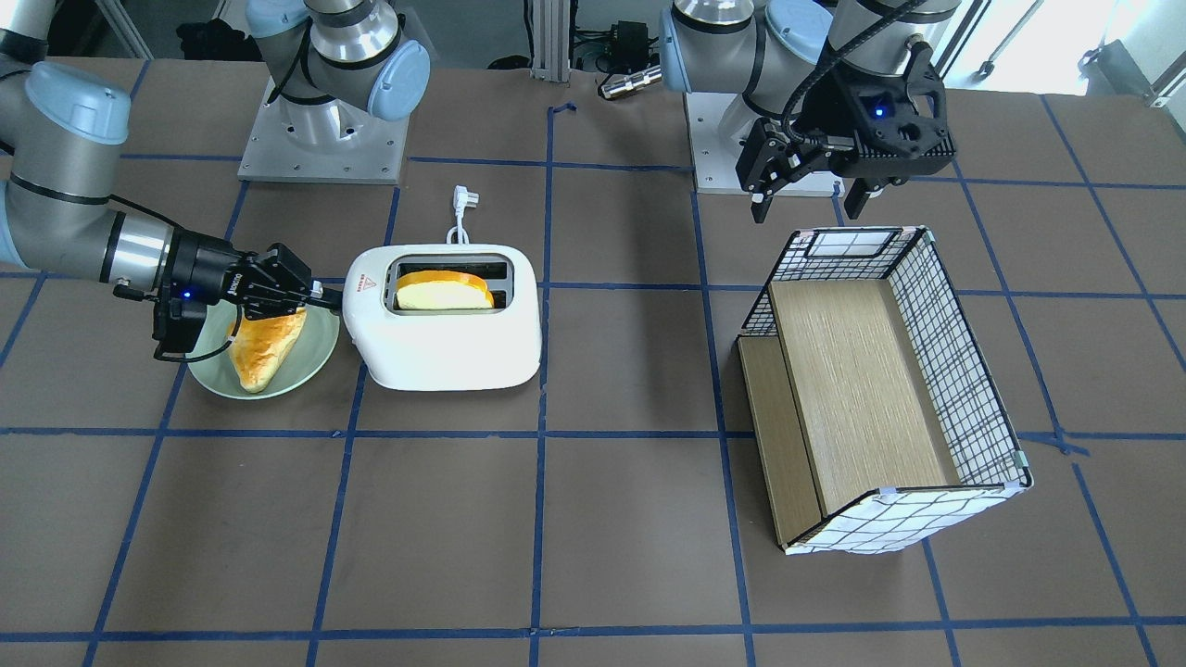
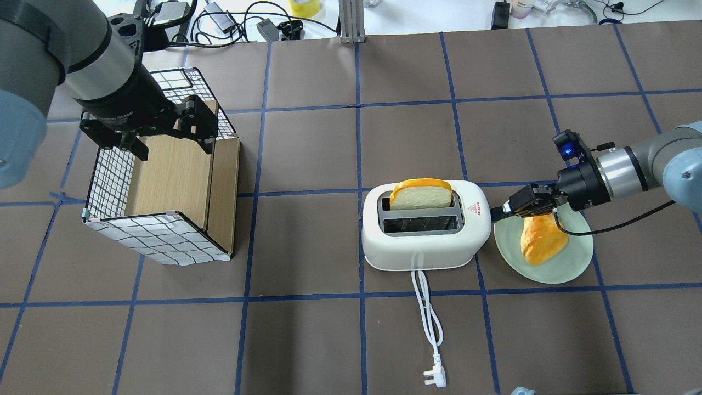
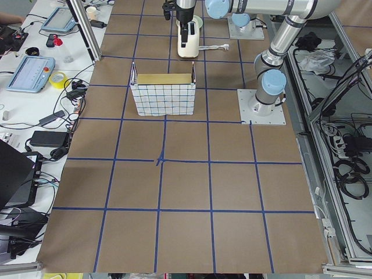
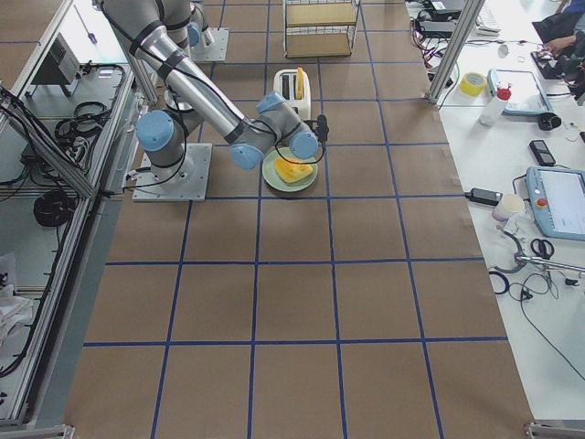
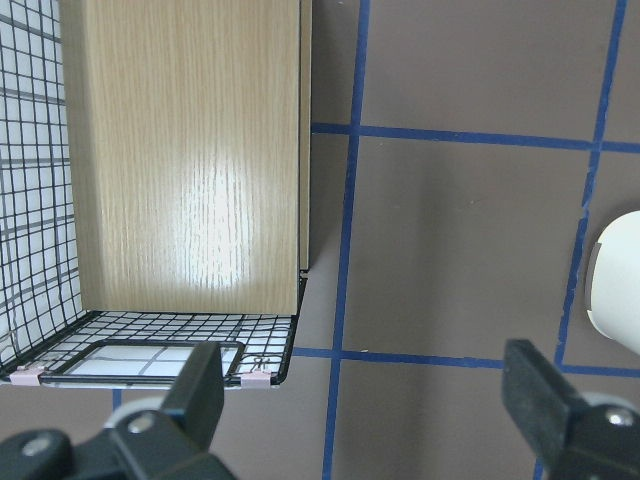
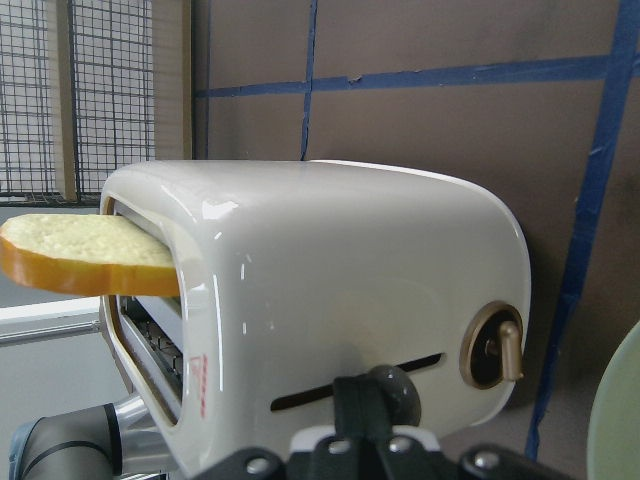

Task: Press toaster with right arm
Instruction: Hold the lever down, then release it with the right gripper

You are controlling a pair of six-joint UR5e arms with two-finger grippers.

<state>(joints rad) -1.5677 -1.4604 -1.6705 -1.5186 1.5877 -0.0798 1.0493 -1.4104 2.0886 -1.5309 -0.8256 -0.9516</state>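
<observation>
The white toaster [image 1: 445,347] [image 2: 425,249] stands mid-table with a slice of toast [image 1: 443,292] [image 2: 421,195] sticking up out of one slot. My right gripper [image 1: 320,296] [image 2: 502,210] is tilted with its fingers together, its tips at the toaster's end face. In the right wrist view the gripper [image 6: 365,425] sits right at the grey lever knob [image 6: 390,385] over the lever slot, beside a round dial [image 6: 493,345]. My left gripper [image 1: 806,190] [image 5: 370,400] hangs open and empty above the wire-and-wood box.
A pale green plate [image 1: 315,357] [image 2: 570,269] with a piece of bread [image 1: 264,347] [image 2: 543,246] lies under my right wrist. The toaster's cord [image 2: 428,307] and plug [image 2: 436,377] trail toward the robot. The checkered box [image 1: 880,389] [image 2: 164,192] lies on its side.
</observation>
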